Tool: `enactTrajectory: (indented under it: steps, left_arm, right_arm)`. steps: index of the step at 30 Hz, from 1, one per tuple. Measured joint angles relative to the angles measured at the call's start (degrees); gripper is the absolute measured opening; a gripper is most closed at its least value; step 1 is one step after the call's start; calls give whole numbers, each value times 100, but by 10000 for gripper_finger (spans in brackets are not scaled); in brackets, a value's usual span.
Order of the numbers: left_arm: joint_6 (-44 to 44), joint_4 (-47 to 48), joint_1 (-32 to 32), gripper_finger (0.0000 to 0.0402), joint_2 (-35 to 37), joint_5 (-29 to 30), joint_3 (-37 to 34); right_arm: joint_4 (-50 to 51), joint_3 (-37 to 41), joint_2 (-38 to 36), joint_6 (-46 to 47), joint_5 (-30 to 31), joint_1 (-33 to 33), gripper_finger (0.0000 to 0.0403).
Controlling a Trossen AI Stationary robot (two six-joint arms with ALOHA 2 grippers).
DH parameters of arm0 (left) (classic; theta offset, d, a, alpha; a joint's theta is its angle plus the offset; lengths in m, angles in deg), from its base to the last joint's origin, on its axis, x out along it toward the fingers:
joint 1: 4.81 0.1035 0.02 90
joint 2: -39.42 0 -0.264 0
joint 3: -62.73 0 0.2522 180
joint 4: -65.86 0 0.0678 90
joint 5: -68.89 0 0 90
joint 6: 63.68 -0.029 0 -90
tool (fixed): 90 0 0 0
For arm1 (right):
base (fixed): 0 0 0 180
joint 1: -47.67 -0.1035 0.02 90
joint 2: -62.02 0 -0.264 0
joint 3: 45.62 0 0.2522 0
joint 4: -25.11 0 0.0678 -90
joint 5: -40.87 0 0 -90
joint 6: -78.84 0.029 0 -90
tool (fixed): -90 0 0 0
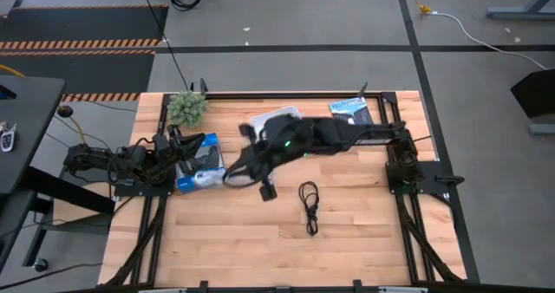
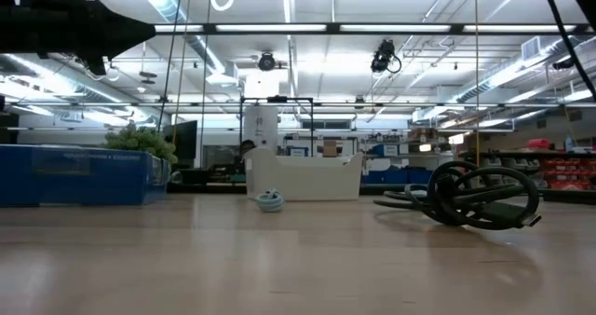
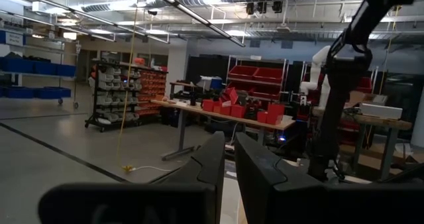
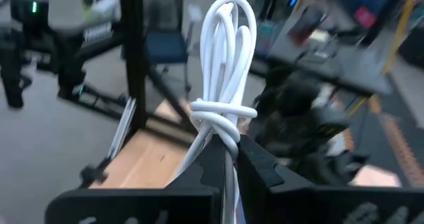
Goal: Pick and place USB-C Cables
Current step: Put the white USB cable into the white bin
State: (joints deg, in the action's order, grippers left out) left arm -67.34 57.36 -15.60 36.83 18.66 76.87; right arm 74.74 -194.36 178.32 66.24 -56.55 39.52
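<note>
One white cable (image 4: 224, 85) clamped in right jaws (image 4: 228, 159), left jaws (image 3: 227, 161) together (parked), black cable (image 1: 309, 205) nearby.

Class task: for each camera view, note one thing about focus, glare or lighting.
Right wrist view: white cable sharp, background blurred. Low view: ceiling lights glare; black cable is silhouetted. Left wrist view: dim room, near fingers dark. High view: evenly lit table.
</note>
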Motion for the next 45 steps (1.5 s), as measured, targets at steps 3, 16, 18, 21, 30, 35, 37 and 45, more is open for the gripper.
enactTrajectory:
  steps: [3,16,18,21,30,35,37,45]
  left_arm:
    - [0,0,2,43,0,1,0]
    - [0,-7,1,43,-1,0,0]
    - [-1,-4,1,43,-2,0,0]
    - [-2,13,0,43,-2,0,0]
    - [-2,7,1,43,0,1,0]
    - [0,7,1,43,-1,1,0]
    - [-2,7,0,43,-2,0,0]
    - [-2,7,2,43,-2,0,1]
  right_arm:
    - [-100,0,-201,-11,17,123,27]
    - [497,4,-525,-146,303,728,27]
    - [454,4,-574,-146,300,776,27]
    - [421,7,-684,-146,284,803,28]
    - [568,3,-790,-374,309,976,28]
    - [1200,27,-782,-721,577,1205,28]
    - [1483,95,-776,-810,744,1312,28]
    - [2175,426,-766,-904,1237,1814,27]
